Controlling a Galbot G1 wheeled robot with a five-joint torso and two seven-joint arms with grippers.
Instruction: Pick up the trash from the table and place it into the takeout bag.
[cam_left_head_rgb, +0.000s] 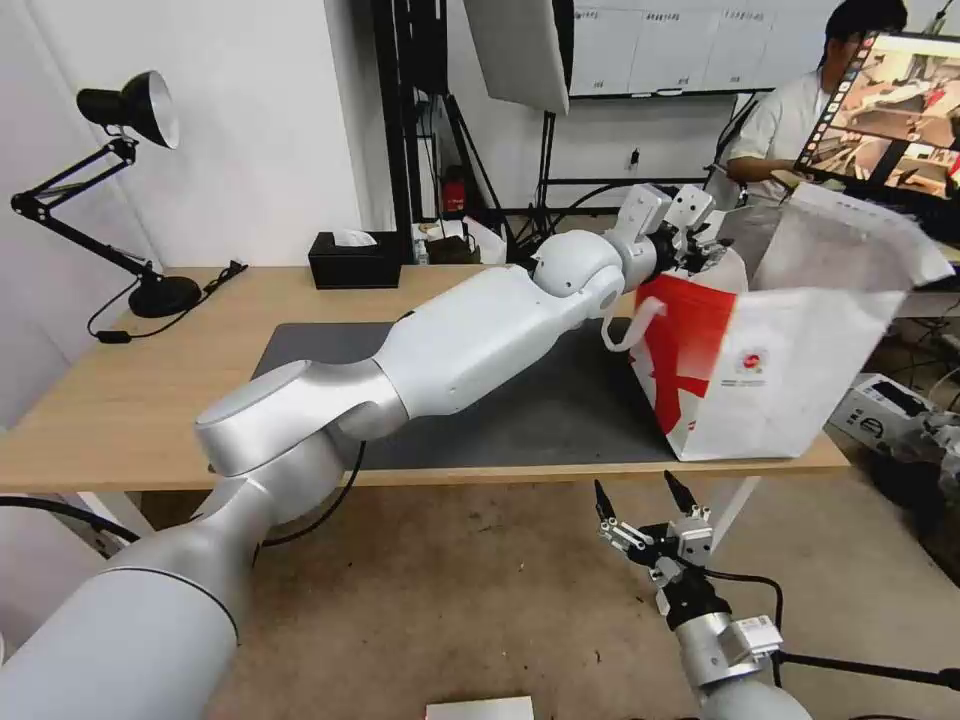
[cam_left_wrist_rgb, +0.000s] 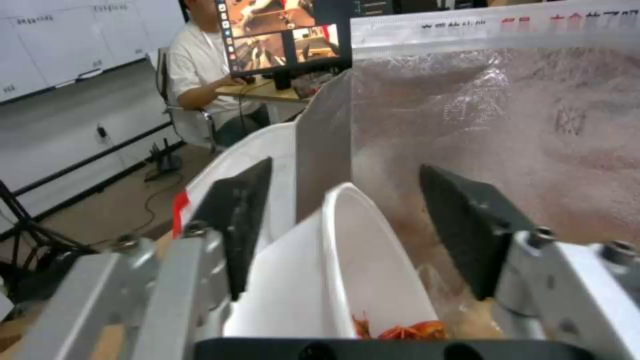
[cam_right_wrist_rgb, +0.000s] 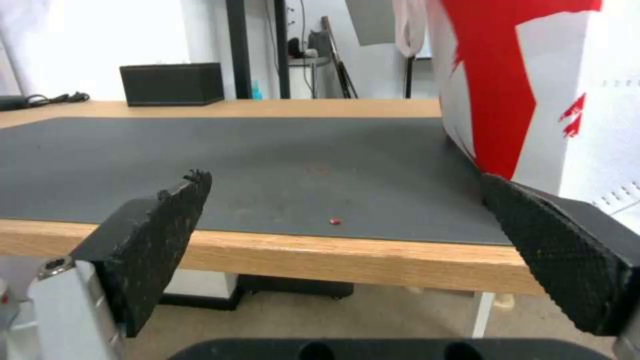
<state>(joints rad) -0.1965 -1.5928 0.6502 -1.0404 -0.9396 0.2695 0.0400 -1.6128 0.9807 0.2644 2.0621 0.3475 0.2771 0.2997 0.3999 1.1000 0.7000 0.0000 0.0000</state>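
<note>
The left end effector (cam_left_head_rgb: 700, 245) hangs over the takeout bag (cam_left_head_rgb: 790, 370) mouth, fingers spread, the white bowl (cam_left_wrist_rgb: 360, 265) of red shells loose between them inside. Bench (cam_left_head_rgb: 130, 400) mat bare (one red crumb), so nearly done. Right end effector (cam_left_head_rgb: 648, 510) gapes empty near the bag.

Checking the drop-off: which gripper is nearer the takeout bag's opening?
Left. The left gripper is at the takeout bag mouth; the right gripper hangs open just above table height near the front edge.

A black desk lamp (cam_left_head_rgb: 120, 190) stands well to the left of the black tissue box (cam_left_head_rgb: 355, 260) (a white tissue pokes from its top), while a monitor (cam_left_head_rgb: 890, 115) glows far to that box's right.
</note>
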